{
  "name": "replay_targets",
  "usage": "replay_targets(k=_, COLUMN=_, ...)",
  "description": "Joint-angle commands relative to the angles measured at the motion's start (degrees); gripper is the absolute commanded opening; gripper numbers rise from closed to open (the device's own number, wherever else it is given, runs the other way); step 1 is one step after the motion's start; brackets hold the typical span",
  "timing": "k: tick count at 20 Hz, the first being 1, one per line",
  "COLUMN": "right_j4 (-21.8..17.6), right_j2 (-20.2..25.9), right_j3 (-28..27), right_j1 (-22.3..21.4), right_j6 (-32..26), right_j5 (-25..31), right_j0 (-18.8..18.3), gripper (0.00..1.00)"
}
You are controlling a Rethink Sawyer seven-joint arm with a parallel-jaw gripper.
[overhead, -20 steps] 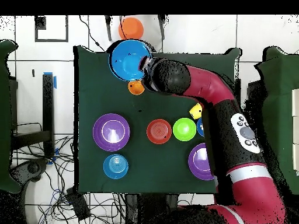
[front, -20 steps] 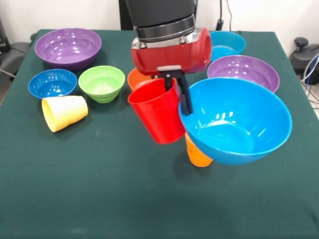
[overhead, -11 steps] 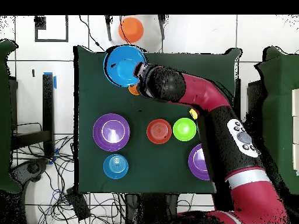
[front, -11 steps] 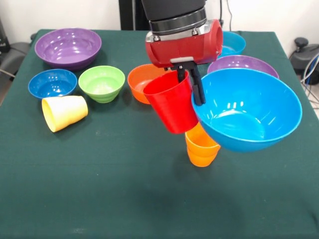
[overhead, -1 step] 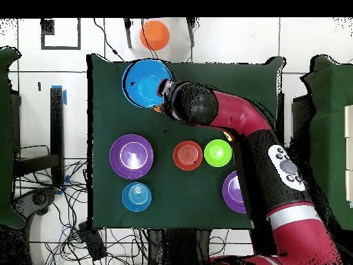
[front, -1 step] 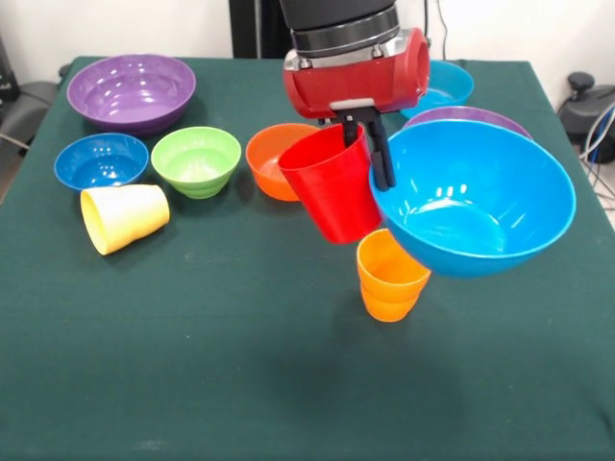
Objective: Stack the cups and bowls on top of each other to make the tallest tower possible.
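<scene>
Above the tabletop, the pincer is closed on the large blue bowl, one finger inside the rim; the red cup hangs beside it (hold unclear). Both are airborne and tilted. Directly beneath, at 6 o'clock from the pincer, the orange cup stands upright, mouth up.

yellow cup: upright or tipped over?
Tipped over. The yellow cup lies on its side on the table, with its open mouth toward the camera, in front of the dark blue bowl.
</scene>
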Motion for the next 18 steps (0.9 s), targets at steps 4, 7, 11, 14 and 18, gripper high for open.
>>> replay_targets(k=4, right_j4=0.0, right_j2=-4.0, right_j3=1.3, right_j1=-0.3, right_j6=6.2, right_j5=0.4, right_j0=0.5, gripper=0.00)
replay_targets(k=7, right_j4=0.2, right_j2=-4.9, right_j3=1.1, right_j1=-0.2, right_j6=6.9, right_j5=0.3, right_j0=1.0, gripper=0.00)
replay_targets(k=11, right_j4=0.3, right_j2=-5.9, right_j3=1.2, right_j1=-0.3, right_j6=7.4, right_j5=-0.2, right_j0=1.3, gripper=0.00)
replay_targets(k=14, right_j4=-0.1, right_j2=-6.0, right_j3=1.2, right_j1=-0.1, right_j6=6.2, right_j5=-0.3, right_j0=0.8, gripper=0.00)
replay_targets(k=18, right_j4=-1.1, right_j2=-7.6, right_j3=0.2, right_j1=-0.1, right_j6=6.2, right_j5=-0.4, right_j0=1.8, gripper=0.00)
